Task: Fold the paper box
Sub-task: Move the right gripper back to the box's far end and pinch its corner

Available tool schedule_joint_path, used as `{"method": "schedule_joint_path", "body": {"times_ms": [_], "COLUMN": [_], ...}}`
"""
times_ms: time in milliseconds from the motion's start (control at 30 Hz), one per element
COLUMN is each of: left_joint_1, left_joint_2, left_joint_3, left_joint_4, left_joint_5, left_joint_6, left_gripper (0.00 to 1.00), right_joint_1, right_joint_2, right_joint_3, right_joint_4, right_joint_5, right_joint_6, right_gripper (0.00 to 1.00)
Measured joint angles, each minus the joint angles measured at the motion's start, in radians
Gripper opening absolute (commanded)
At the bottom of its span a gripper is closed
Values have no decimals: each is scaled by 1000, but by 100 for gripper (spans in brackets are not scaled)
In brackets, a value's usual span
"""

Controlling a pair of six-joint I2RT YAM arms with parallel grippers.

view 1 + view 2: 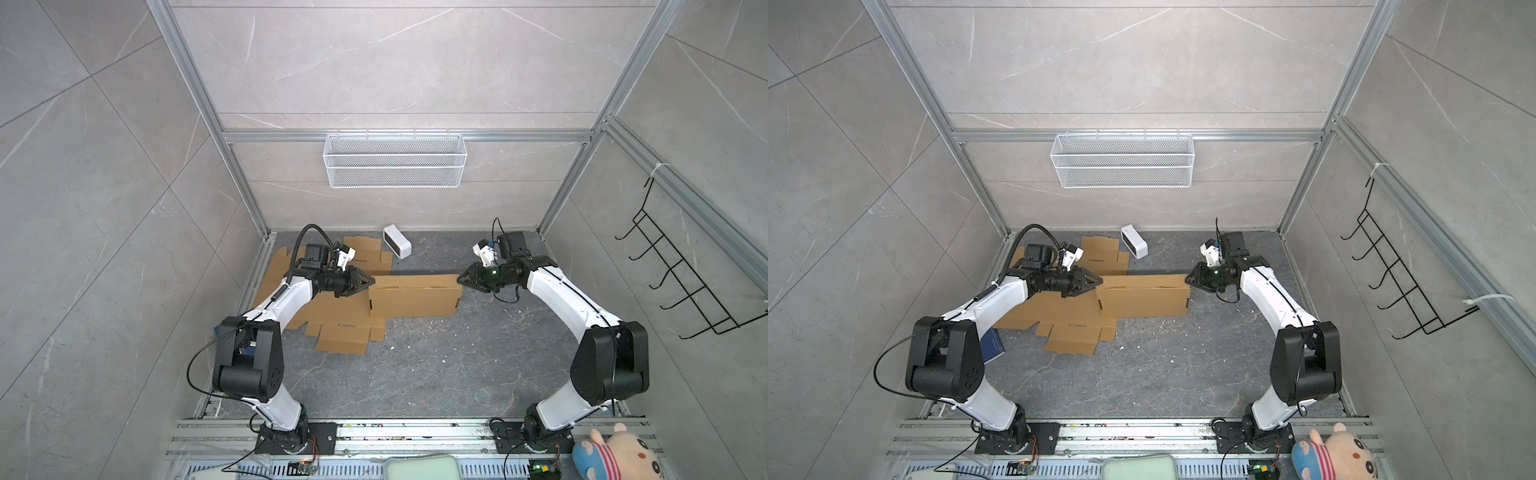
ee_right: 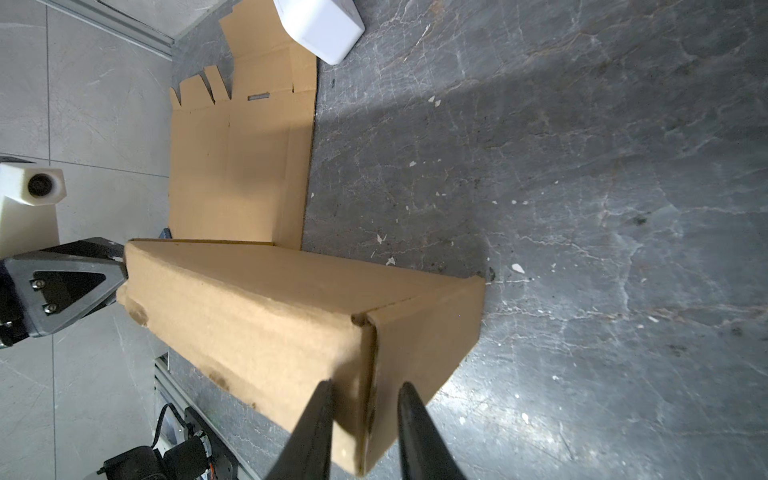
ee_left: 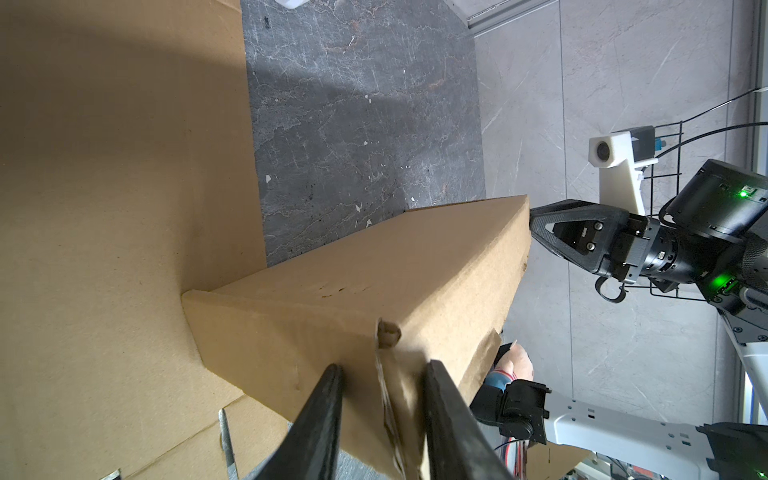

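Observation:
The paper box is a brown cardboard blank lying flat (image 1: 332, 316) at the back left of the floor. A separate folded box is between my grippers, over the blank's right edge. My left gripper (image 1: 372, 282) (image 1: 1100, 280) is at the folded box's left end. In the left wrist view its fingers (image 3: 383, 365) straddle that end and are part open. My right gripper (image 1: 459, 279) (image 1: 1187, 279) is at the folded box's right end. There its fingers (image 2: 365, 384) stand close together on either side of the corner edge.
A small white box (image 1: 397, 241) lies near the back wall behind the cardboard. A white wire basket (image 1: 395, 160) hangs on the back wall and a black hook rack (image 1: 681, 274) on the right wall. A blue book (image 1: 994, 345) lies under my left arm. A plush toy (image 1: 615, 453) sits at the front right.

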Motion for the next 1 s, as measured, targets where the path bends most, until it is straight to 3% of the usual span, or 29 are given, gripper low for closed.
{"method": "schedule_joint_path", "body": {"times_ms": [400,1000], "left_joint_1": [-66,-207], "left_joint_2": [-58,-302], "left_joint_3": [-31,-245], "left_joint_4": [13,37], "left_joint_5": [-84,-216], "left_joint_6": [-21,-29], "left_gripper": [37,47], "right_joint_1": [-13,-16], "right_joint_2": [-27,-250], "right_joint_3": [-35,-257], "right_joint_4": [31,25], "right_joint_5": [-6,0], "right_joint_6": [0,-1], "right_gripper": [34,45]}}
